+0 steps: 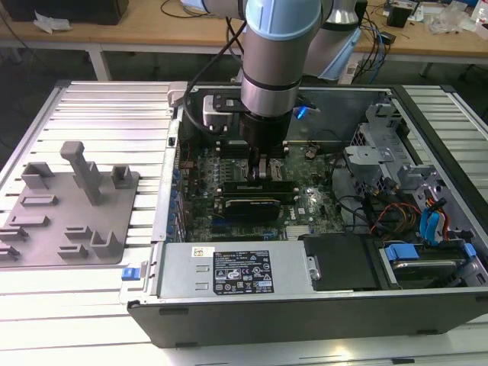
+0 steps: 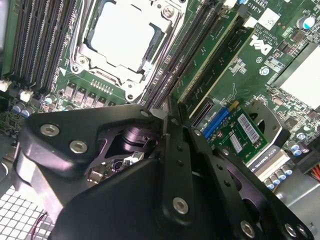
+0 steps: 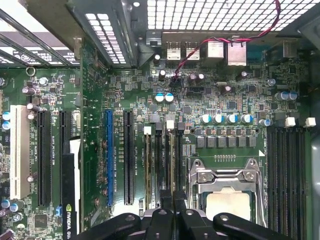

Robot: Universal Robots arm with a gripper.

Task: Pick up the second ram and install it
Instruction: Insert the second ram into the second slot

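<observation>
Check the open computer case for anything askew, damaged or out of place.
Nothing stands out. The pincer hangs over the memory slots beside the CPU socket, and the green RAM sticks stand straight in their slots, parallel to each other. No spill, crack or loose part shows on the motherboard.

- The open black metal computer case [image 1: 305,320] is sitting on your ribbed silver metal table [image 1: 107,114].
- The flat grey plastic fixture tray [image 1: 57,217] is lying beside it, at the exterior view's left.
- The black gripper [image 1: 263,171] is hanging over the green motherboard [image 1: 305,202] inside.
</observation>
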